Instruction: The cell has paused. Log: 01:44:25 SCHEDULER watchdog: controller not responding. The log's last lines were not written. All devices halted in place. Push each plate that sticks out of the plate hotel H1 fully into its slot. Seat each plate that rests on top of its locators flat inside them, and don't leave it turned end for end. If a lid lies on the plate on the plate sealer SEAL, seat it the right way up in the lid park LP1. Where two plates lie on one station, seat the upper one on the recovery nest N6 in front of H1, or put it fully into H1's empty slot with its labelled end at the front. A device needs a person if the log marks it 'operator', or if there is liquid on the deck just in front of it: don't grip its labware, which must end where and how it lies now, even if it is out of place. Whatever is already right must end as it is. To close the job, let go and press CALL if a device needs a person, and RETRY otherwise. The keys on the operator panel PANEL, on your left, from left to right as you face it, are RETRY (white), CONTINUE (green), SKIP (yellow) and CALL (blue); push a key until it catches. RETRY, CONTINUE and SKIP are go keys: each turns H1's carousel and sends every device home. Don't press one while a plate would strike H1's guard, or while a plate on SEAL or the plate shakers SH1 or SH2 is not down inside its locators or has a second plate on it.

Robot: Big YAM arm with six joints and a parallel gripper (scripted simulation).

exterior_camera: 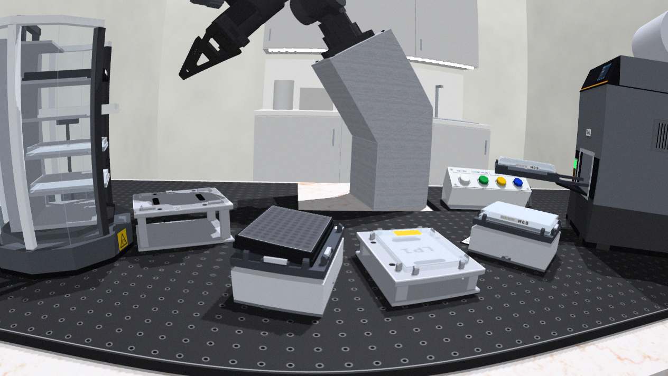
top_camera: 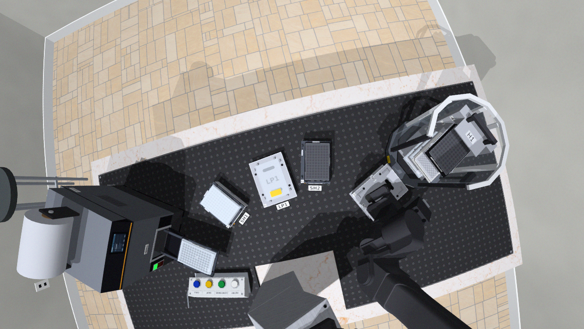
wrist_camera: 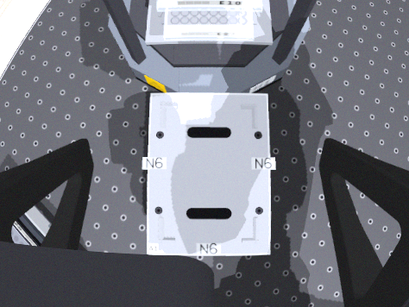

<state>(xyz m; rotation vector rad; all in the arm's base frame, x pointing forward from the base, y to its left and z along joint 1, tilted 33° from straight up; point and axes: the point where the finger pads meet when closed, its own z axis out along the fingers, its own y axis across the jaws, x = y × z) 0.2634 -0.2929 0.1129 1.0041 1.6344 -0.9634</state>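
My gripper is open and empty, high above bare nest N6. In hotel H1, a pale plate reaches out past the front post, beyond the plates below; a black plate is above it. On SH2 a black plate sits tilted, high in its nest. White plate M60 is on SH1; its seating is unclear. Plate M09 is on SEAL's extended carrier. LP1 shows a yellow patch; a clear lid cannot be ruled out.
The panel stands beside SEAL's carrier, its keys apparently raised. H1's guard surrounds the plate stack behind N6. The sealer body is tall. The arm's grey pedestal stands between panel and N6.
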